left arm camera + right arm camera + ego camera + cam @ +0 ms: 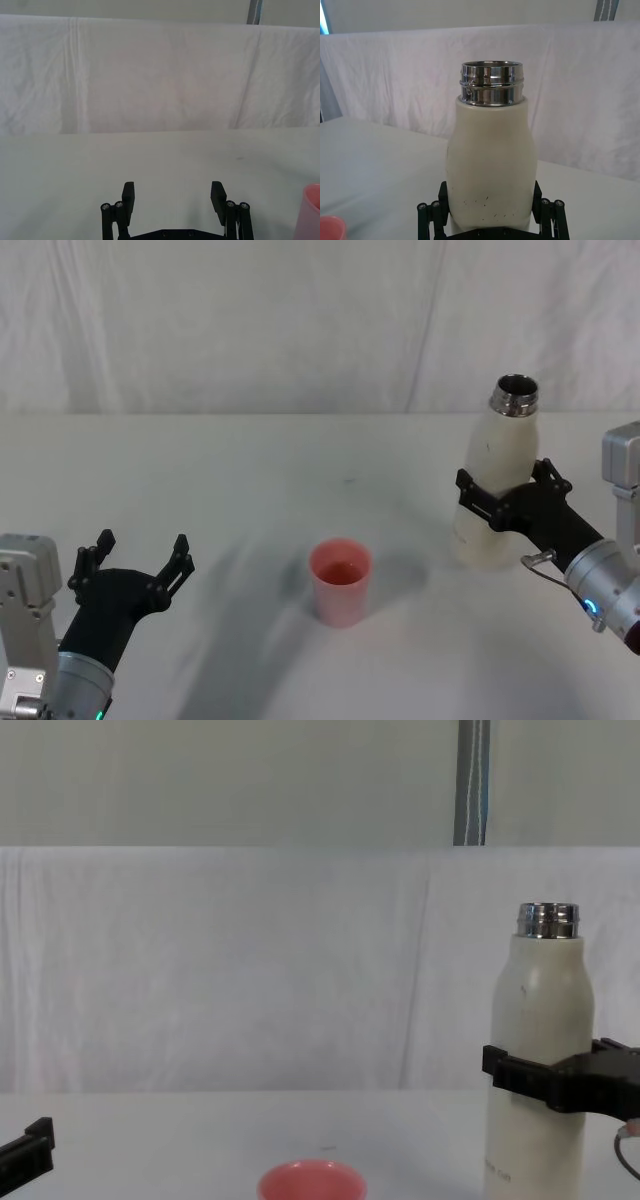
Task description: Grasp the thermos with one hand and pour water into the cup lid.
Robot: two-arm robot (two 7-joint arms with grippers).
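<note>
Right black angular-fingered gripper [505,496]: fingers closed around a bottle's body.
Left black gripper [138,562]: fingers spread, low.

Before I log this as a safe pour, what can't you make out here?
- Water level in the thermos: the opaque wall hides it in every view.
- Thermos base: cut off by the chest view's lower edge, blocked by the right pincer in the right wrist view.
- Cup lid: its lower part is cut off in the chest view.
- Left pincer: open, idle, left of the cup lid.

White table [250,500], pink cup lid [341,581], cream thermos [496,480] upright
</note>
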